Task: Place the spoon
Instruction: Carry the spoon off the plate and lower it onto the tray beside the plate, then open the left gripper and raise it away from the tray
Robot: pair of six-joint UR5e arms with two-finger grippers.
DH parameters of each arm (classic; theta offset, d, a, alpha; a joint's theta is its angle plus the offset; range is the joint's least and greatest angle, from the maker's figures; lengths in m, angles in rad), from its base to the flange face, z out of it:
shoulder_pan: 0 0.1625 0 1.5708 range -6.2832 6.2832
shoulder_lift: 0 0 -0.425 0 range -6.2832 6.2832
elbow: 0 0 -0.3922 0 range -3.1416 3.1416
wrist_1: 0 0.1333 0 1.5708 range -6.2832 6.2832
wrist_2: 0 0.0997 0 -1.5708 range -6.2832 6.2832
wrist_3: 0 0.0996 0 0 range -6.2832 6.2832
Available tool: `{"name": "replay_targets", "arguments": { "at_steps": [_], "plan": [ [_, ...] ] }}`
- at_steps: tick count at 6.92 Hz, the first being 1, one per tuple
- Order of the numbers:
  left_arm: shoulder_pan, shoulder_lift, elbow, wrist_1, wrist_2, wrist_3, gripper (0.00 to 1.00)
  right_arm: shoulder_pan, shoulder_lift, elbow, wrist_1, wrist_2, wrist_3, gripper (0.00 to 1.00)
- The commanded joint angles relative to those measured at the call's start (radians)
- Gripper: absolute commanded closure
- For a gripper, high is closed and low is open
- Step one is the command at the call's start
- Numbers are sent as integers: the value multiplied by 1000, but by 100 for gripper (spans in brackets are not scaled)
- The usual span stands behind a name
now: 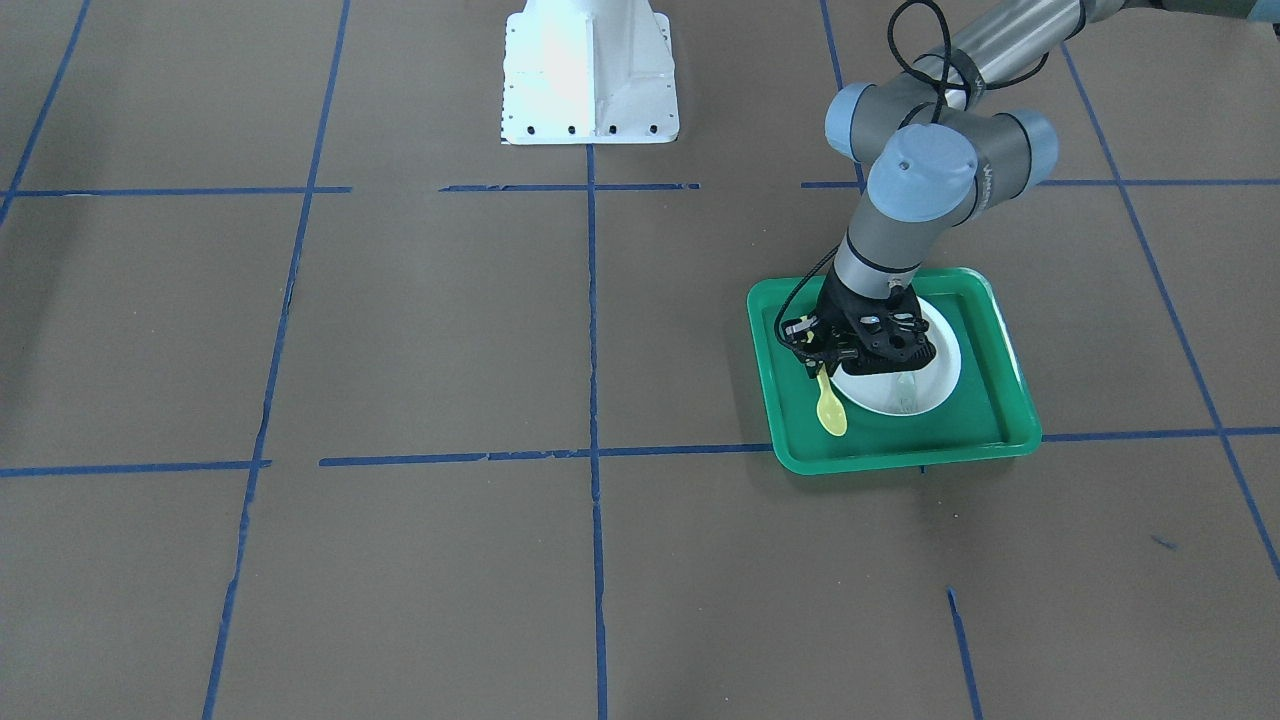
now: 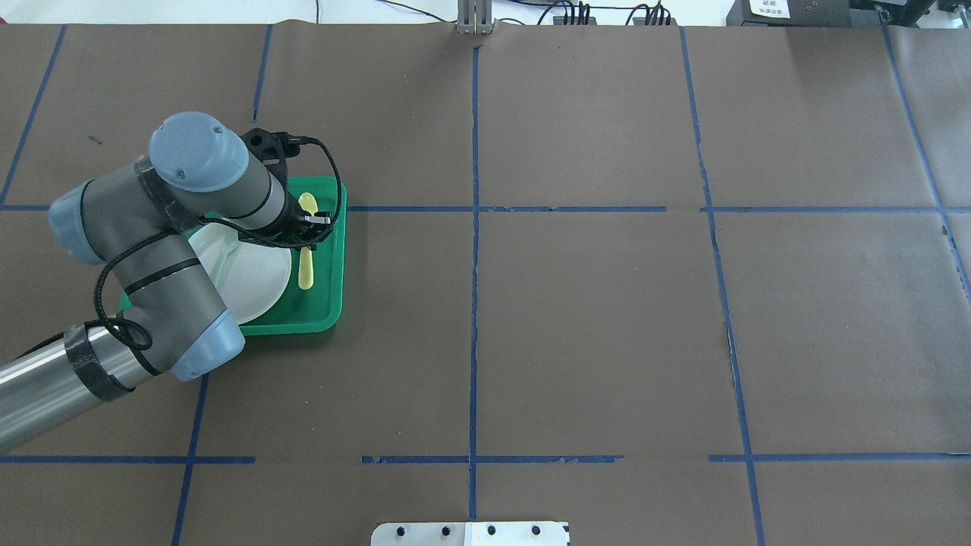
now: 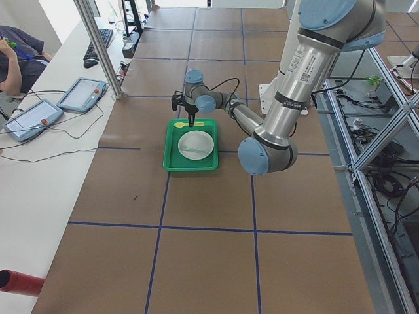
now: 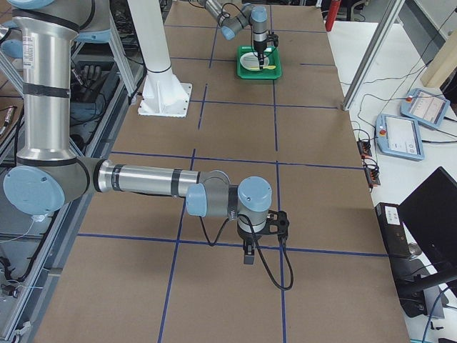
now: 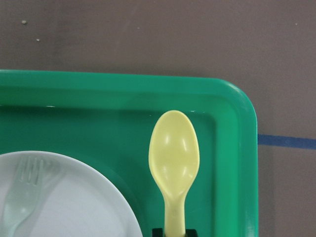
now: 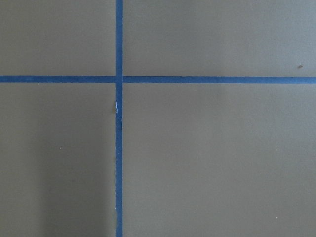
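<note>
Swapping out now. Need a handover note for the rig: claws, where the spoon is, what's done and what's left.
Left claw: shut on the spoon at its handle, low over the green tray.
Right claw: hangs over the table, far from the tray. Cannot tell whether it is open or shut.
Spoon: inside the tray, beside the white plate, bowl toward a tray corner. Cannot tell whether it touches the tray floor yet. The fork lies on the plate.
Done: spoon is picked up and on its way to its spot in the tray.
Left: probably set the spoon down, open the left claw and pull it clear.
</note>
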Motion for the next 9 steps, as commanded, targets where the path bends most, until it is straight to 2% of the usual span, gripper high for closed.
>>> {"name": "replay_targets", "arguments": {
  "at_steps": [1, 3, 4, 7, 8, 9],
  "plan": [
    [18, -1, 10, -1, 0, -2, 57, 0, 0, 0, 0, 0, 0, 0],
    [16, 2, -4, -2, 3, 5, 10, 0, 0, 0, -1, 0, 0, 0],
    [14, 0, -6, -2, 3, 5, 3, 0, 0, 0, -1, 0, 0, 0],
    [-67, 8, -107, 4, -9, 36, 3, 0, 0, 0, 0, 0, 0, 0],
    [-125, 58, -152, 14, -24, 130, 2, 0, 0, 0, 0, 0, 0, 0],
    [-187, 116, -211, 112, -97, 327, 2, 0, 0, 0, -1, 0, 0, 0]
  ]
}}
